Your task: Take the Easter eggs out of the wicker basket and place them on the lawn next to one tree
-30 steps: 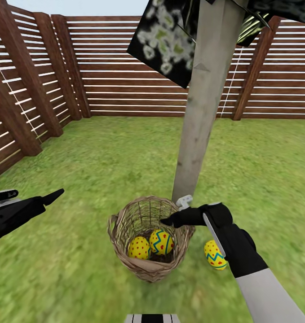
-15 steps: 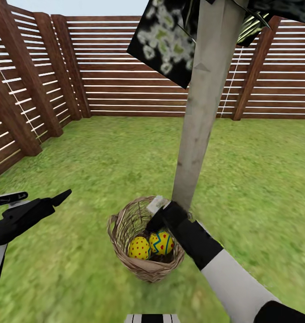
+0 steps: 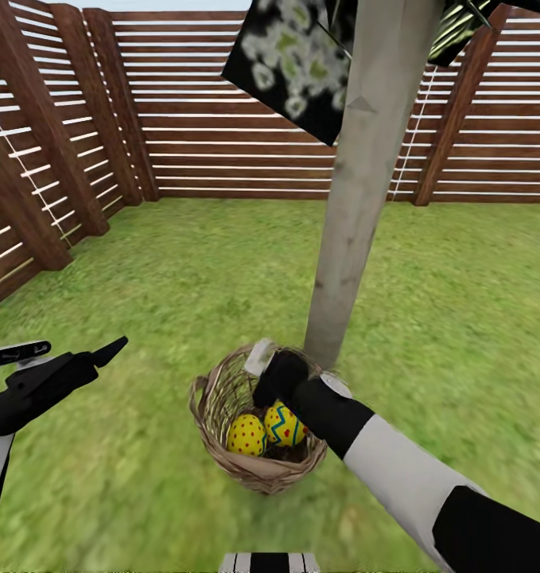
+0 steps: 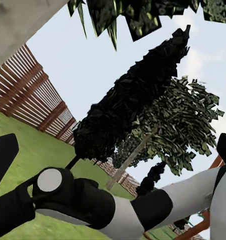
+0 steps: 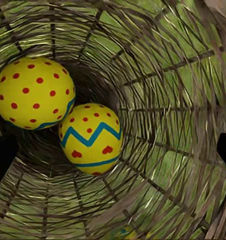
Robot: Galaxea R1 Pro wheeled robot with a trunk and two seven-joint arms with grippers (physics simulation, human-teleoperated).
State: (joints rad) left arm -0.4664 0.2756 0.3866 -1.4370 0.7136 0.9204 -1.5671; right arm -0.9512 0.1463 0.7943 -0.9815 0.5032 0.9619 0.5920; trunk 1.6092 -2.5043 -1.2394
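Note:
The wicker basket [image 3: 212, 391] stands on the lawn [image 3: 182, 278] at the foot of a pale tree trunk [image 3: 357, 199]. Two yellow Easter eggs lie in it side by side, one with red dots [image 3: 246, 435] and one with a blue zigzag [image 3: 283, 424]. My right gripper [image 3: 266, 395] hangs open over the basket's far rim, pointing down inside. The right wrist view looks into the basket wall [image 5: 167, 75] at the dotted egg [image 5: 33, 92] and the zigzag egg [image 5: 90, 137], with a fingertip [image 5: 3, 157] at each side. My left gripper [image 3: 83, 347] stays open and empty, off to the left.
A brown slat fence [image 3: 222, 119] closes the garden at the back and left. Dark blossom-flecked foliage [image 3: 293, 64] hangs overhead. Open grass lies on all sides of the basket. The left wrist view shows my right arm [image 4: 93, 205], a black tree [image 4: 127, 105] and a playset corner [image 4: 202, 225].
My right arm swung left from beside the basket to above it and tipped its fingers down inside. Its forearm now covers the egg lying on the grass at the right. The left gripper moved slightly right.

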